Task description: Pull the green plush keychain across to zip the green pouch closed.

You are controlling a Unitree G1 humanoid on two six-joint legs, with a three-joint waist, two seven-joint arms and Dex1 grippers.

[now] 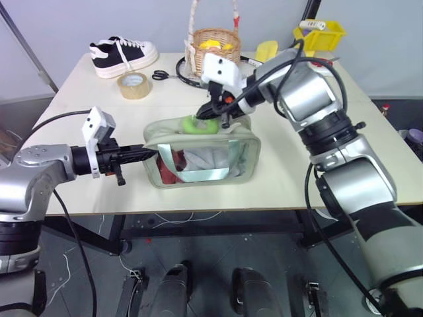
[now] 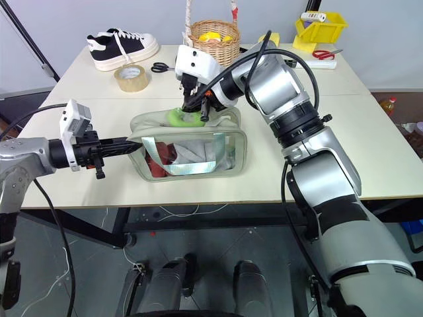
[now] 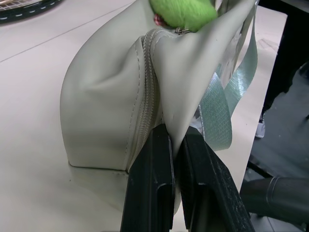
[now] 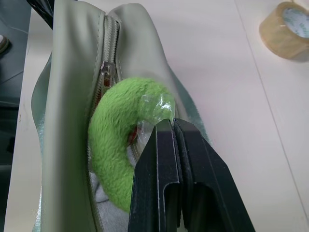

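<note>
right gripper [image 4: 166, 126] was closed against the green plush keychain [image 4: 113, 140], which lay on top of the green pouch [image 1: 211, 162] beside its zipper. left gripper [image 3: 175, 140] pinched the pouch's end fabric. pouch stood on the table [image 1: 79, 112], toward its front edge.

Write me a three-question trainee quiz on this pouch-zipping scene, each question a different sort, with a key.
1. True or false: the left gripper is shut on the pouch.
2. The right gripper is against: A) a strap B) the keychain C) the tape roll.
3. Fill in: behind the pouch stands a wicker ____.

Key: 1 true; 2 B; 3 basket.
</note>
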